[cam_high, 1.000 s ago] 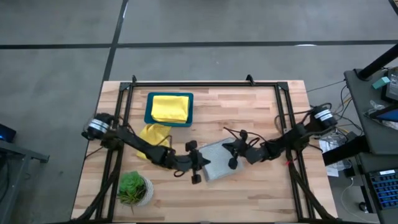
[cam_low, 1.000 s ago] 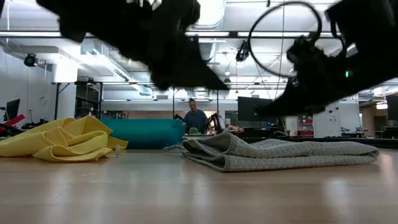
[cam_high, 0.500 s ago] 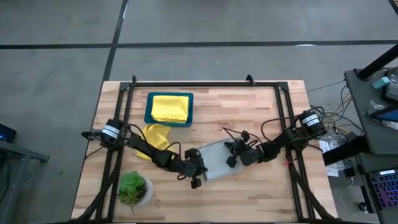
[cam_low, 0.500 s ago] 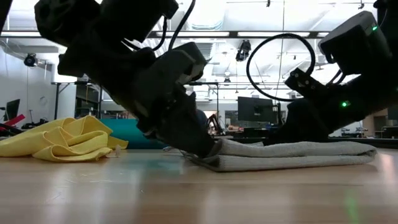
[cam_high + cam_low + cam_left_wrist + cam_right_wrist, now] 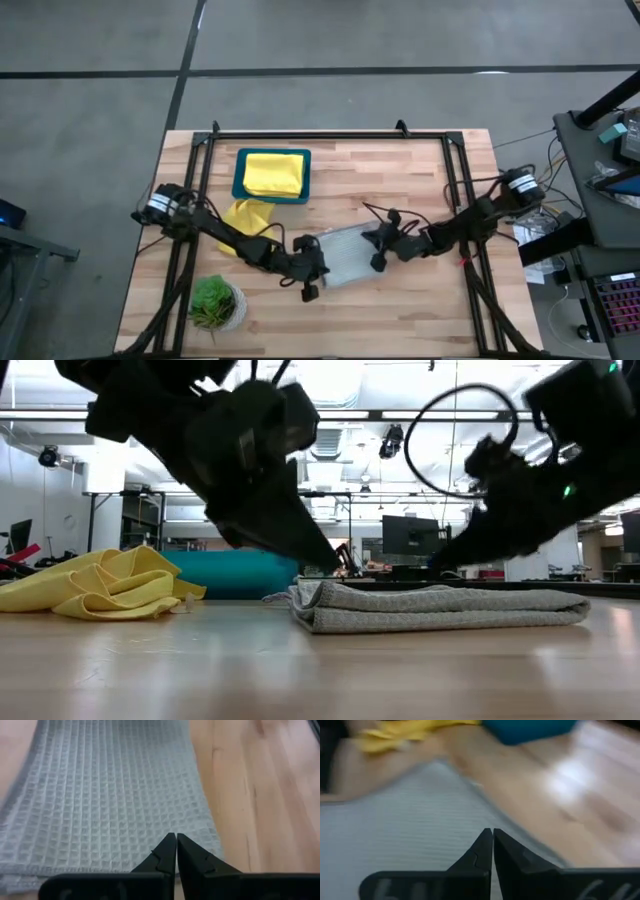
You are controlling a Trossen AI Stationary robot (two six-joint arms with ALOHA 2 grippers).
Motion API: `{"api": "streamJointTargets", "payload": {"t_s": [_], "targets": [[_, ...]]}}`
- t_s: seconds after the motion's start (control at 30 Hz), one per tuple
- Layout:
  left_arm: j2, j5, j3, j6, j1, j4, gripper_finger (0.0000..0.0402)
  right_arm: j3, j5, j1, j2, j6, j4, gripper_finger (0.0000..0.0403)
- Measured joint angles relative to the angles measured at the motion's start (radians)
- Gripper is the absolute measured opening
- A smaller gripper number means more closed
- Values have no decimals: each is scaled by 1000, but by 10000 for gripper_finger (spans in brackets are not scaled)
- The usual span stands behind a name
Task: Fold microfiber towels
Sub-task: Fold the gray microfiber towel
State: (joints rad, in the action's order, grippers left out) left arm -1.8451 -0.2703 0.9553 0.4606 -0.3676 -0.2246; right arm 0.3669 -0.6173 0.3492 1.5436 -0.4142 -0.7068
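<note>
A pale grey towel [image 5: 347,256] lies folded into a flat strip in the middle of the table, resting on its underside [image 5: 440,608]. My left gripper [image 5: 320,263] is shut and slants down over the strip's left end [image 5: 176,838]. My right gripper [image 5: 374,248] is shut over its right part [image 5: 492,833]. In the low view both sets of tips stand a little above the cloth. A folded yellow towel [image 5: 272,172] lies in the teal tray [image 5: 240,186]. A crumpled yellow towel [image 5: 246,213] lies on the wood beside the tray.
A small potted plant [image 5: 213,301] stands at the near left corner. Black frame rails [image 5: 455,170] run along the table's sides and far edge. Bare wood shows at the far right and along the near edge [image 5: 400,315].
Both shut grippers came down onto the grey towel and pressed on it, then rose just off it again. The towel's left end, which stood up in a loose bulging fold, now lies flatter and more compact.
</note>
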Motion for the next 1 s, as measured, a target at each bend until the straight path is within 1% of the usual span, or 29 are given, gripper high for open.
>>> {"api": "streamJointTargets", "payload": {"t_s": [0.07,0.17,0.2,0.27,0.33,0.4,0.5,0.63,0.83,1.0], "targets": [[7,6,0,-5,-5,-40,0,-8,106,4,-49,31,-3,8],[3,10,0,-66,-24,-97,0,-15,290,17,-103,93,-20,8],[-12,11,0,-81,-29,-137,0,-20,336,27,-116,110,-26,8],[-36,19,1,-106,-39,-187,0,-27,392,54,-118,152,-60,8],[-66,23,4,-124,-45,-237,0,-40,407,85,-112,194,-83,8],[-78,24,4,-127,-52,-234,0,-41,408,107,-94,224,-84,8],[-102,22,2,-104,-53,-240,0,-44,407,119,-49,224,-91,8],[-111,23,0,-100,-53,-229,0,-44,397,120,21,182,-91,8],[-123,69,-5,-42,-53,-125,0,-43,404,126,50,144,-84,8],[-117,83,-8,-29,-54,-95,0,-42,408,130,39,141,-22,8]]}}
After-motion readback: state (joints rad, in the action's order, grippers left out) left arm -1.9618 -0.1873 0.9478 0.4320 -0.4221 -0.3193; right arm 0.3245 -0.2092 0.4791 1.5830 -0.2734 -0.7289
